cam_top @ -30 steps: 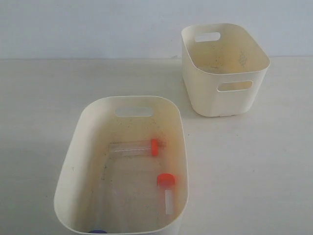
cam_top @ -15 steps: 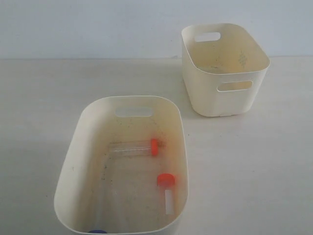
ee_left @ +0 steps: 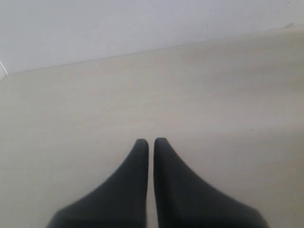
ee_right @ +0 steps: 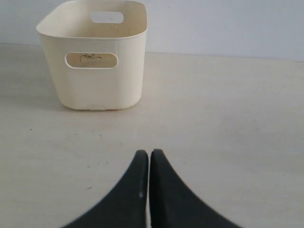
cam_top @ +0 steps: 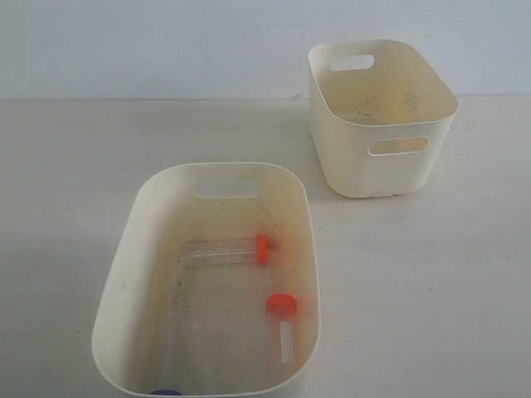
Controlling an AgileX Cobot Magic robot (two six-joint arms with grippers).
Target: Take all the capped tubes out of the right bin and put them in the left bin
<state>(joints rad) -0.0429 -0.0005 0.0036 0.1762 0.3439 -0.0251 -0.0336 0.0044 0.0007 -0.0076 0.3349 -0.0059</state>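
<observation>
left end effector jaws together, empty, over tabletop | right end effector together, empty, cream plastic right bin ahead to the left, nearer arm, no tube visible inside | clear orange-capped tubes lie in speckled cream left bin, one crosswise, one lengthwise

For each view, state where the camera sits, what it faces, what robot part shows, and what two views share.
Exterior: off-arm, looking down across the larger speckled cream plastic tub holding clear orange-capped tubes to the smaller cream plastic tub; no robot.
Left wrist: on left arm, facing table and wall; shut left gripper.
Right wrist: on right arm, facing smaller tub; shut right gripper.
Shared: smaller tub, exterior and right wrist.
</observation>
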